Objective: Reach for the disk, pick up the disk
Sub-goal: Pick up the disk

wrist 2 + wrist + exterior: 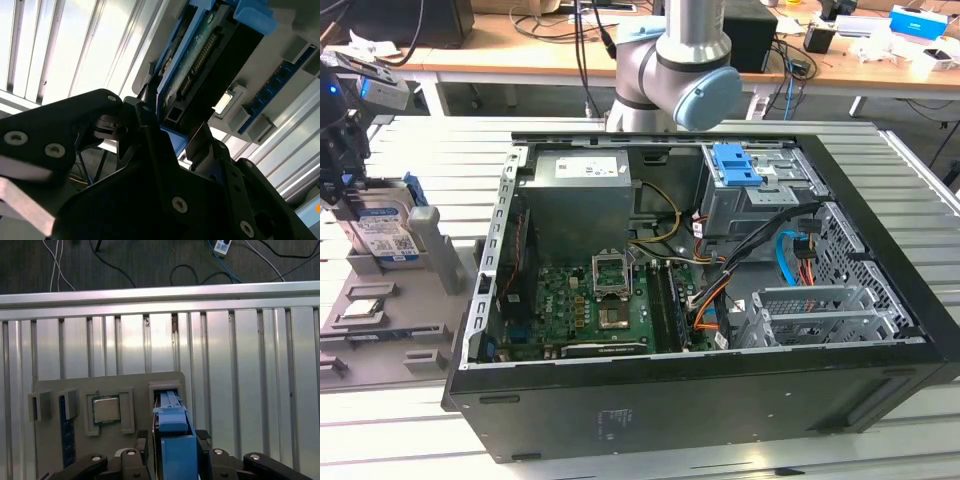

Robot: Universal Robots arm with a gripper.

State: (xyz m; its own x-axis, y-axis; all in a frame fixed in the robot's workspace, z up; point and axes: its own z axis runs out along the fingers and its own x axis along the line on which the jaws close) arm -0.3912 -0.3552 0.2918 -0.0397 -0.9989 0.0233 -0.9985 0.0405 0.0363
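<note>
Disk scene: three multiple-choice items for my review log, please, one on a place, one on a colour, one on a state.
1. The disk stands: A in a drive bay B in the grey tray C on the desk.
2. Its side frame is: A red B green C blue.
3. The computer case is: A open-sided B closed C upended.
Answers: B, it sits upright in a tray slot by the pincer; C, blue in both wrist views; A, the motherboard shows.

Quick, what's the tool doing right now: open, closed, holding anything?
Tool: open around the disk, which stands on edge in a slot of the grey tray.
</note>
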